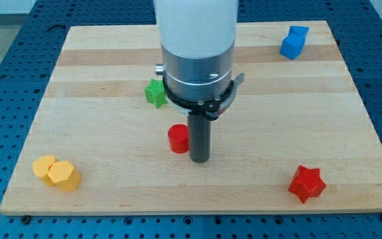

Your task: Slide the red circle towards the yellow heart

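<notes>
— Down at the near edge of the bench [111,192], far left: yellow heart [56,173], sitting right against a yellow hexagon. Target, presumably?

— Right. Further in and to the right, green star [155,92], well off any line to the heart, so no worry there.

— And the red circle [178,139]?

— Mid-bench, right of the green star and nearer. Well apart from the heart, so most of the slide probably left to do.

— My tip [199,161]?

— Just beside the circle, on its right and a shade nearer. Touching or not, hard to say. No pincer on this rod, so nothing wide, narrow or holding.

— Push straight left, then?

— Better not. Heart lies left and nearer, so likely best to shift onto the circle's far-right flank first, then drive diagonally. Keep contact centred, or risk the round block rolling off the rod.

— Red star [306,183], blue block [294,42]?

— Right side, near and far. Irrelevant.
</notes>
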Tool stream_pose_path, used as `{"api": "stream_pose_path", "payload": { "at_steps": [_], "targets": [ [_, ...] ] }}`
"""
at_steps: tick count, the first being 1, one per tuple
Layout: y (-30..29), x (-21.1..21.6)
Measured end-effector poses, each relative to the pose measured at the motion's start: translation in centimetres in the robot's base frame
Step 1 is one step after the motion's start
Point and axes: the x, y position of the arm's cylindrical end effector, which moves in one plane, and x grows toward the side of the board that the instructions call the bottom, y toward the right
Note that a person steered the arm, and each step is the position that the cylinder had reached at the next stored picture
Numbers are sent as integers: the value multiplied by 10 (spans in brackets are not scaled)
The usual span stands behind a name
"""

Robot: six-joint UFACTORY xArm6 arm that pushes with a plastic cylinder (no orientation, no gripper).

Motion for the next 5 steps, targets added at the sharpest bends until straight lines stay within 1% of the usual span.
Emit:
{"api": "stream_pose_path", "payload": {
  "at_steps": [1,2,3,4,5],
  "targets": [
    [-9,-28],
    [-66,-39],
    [-137,-39],
    [-174,-46],
    [-127,-46]
  ]
}}
